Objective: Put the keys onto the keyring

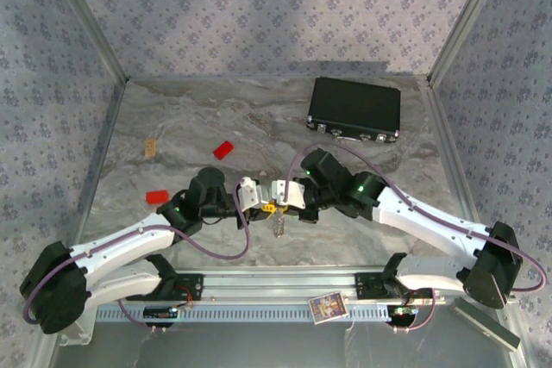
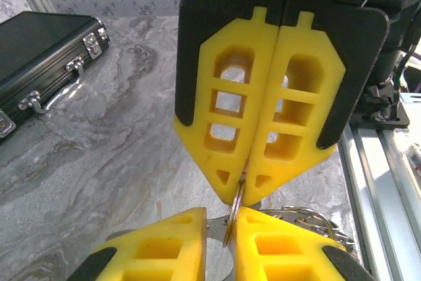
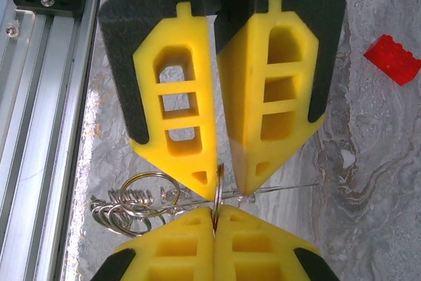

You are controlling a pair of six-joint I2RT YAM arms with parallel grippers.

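The keyring [image 3: 218,177] is a thin silvery loop held edge-on above the marble table, between the two grippers, which meet tip to tip. My right gripper [image 3: 214,212] is shut on its lower edge; in the left wrist view the right gripper [image 2: 245,189] pinches it from above. My left gripper [image 2: 219,218] stands slightly open around the keyring [image 2: 231,218], which rests against one finger [image 2: 253,225]. A chain of small silvery rings [image 3: 125,205] trails from it. From above, both grippers meet at the table's middle front [image 1: 271,206]. The keys are hidden.
A black box [image 1: 354,109] lies at the back right. Two red blocks [image 1: 223,149] [image 1: 157,197] and a small tan piece [image 1: 151,146] lie on the left. The aluminium rail [image 1: 259,286] runs along the near edge, close beside the grippers. Walls enclose the table.
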